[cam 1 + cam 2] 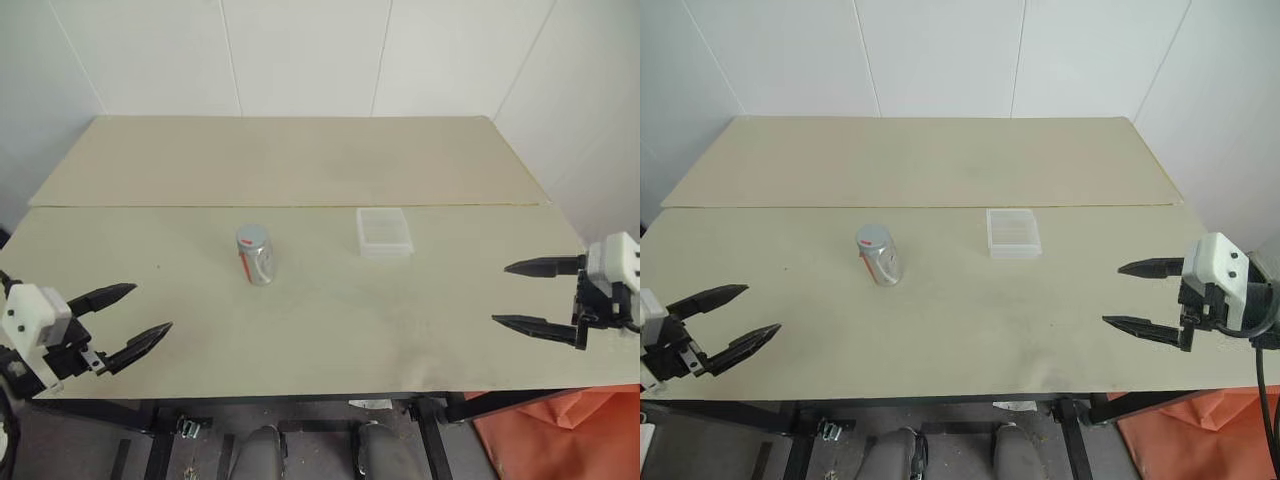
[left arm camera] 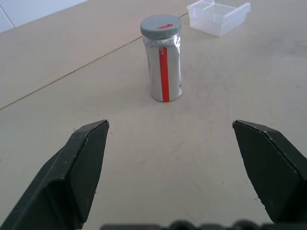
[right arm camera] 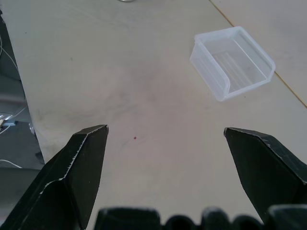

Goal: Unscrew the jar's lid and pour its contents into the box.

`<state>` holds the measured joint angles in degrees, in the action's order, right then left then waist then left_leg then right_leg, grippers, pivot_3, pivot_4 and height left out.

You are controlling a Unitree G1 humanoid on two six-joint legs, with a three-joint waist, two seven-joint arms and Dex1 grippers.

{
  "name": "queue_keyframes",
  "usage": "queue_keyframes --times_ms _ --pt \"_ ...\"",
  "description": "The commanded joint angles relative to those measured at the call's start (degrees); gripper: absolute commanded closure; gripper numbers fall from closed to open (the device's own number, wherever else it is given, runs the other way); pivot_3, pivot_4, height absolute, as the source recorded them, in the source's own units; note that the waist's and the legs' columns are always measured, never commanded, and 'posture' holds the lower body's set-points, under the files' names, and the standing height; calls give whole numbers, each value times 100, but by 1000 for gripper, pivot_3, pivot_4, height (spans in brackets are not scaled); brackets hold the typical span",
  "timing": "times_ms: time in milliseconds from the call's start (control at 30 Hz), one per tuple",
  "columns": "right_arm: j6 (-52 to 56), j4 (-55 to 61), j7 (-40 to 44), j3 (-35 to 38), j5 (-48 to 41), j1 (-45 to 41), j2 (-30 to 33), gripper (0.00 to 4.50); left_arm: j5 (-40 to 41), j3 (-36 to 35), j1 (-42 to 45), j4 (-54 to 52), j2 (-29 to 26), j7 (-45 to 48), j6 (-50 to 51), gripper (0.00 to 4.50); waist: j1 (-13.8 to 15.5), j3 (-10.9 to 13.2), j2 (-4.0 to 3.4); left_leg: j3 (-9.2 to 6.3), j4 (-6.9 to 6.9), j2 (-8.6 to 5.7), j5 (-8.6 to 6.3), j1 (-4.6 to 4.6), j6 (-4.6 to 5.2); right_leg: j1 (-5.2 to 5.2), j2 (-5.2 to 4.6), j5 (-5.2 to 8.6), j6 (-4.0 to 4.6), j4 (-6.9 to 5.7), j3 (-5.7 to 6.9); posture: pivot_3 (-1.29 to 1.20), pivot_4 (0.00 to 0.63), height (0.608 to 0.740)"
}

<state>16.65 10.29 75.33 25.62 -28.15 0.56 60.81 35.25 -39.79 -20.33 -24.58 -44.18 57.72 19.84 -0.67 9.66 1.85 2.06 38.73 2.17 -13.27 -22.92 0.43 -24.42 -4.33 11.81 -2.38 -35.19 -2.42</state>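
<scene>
Grey lid (image 2: 161, 26), red-striped silvery jar (image 2: 165, 72), clear box (image 3: 232, 61), beige table (image 1: 300, 330).

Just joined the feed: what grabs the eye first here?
The jar stands upright mid-table, its grey lid still on. The empty clear box sits apart from it, toward the robot's right. The left tool and right tool hover open at the table's sides, holding nothing.

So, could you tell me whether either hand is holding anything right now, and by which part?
Nothing is held. The left hand and right hand are both open and apart from the jar, whose lid is on.
</scene>
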Motion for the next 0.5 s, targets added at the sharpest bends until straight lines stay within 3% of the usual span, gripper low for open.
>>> queue_keyframes --times_ms 33,333,500 --pt "-84 151 -55 210 -10 31 40 0 -29 23 27 -42 -12 -24 -116 7 -2 0 0 0 0 0 0 0 0 0 0 0 0 0 0 0 150 740" --pt "-67 294 -161 273 -44 128 10 0 -209 407 279 128 107 -154 -301 7 -3 0 0 1 0 1 0 3 0 0 1 0 0 -3 0 0 150 740" --pt "-53 415 -349 236 -24 240 -102 0 -1060 1254 958 570 1148 -1098 -1291 7 27 0 0 0 -1 -6 0 1 0 8 -3 -2 -3 7 -1 0 150 740"
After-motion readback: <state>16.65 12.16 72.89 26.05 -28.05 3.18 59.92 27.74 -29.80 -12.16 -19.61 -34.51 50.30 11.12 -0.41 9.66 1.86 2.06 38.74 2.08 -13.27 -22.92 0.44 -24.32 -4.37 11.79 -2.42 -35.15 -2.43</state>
